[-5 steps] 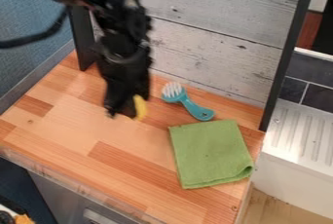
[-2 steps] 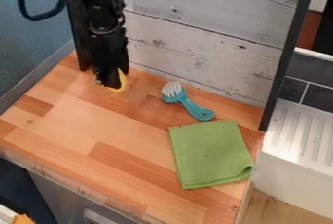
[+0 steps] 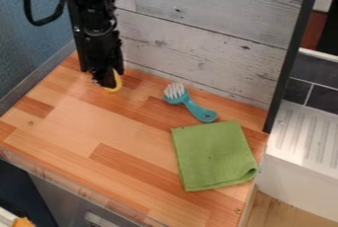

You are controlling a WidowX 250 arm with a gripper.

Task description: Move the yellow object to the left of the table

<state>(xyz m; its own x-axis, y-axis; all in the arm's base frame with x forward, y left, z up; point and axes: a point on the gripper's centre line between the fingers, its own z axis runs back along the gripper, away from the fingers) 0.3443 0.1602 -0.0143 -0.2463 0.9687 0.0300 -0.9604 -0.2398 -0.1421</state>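
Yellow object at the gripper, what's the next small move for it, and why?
I'd likely ease the yellow object down onto the table and let go, if it isn't resting there yet. It sits against the gripper at the table's back left, with the brush and green cloth both to its right.

Passage left of cloth (image 3: 214,157); brush (image 3: 192,106) (teal) and plank wall (image 3: 198,18) obstruct.

There is one yellow object (image 3: 117,82), one teal brush (image 3: 193,108), one green cloth (image 3: 214,157) and one gripper (image 3: 105,79)
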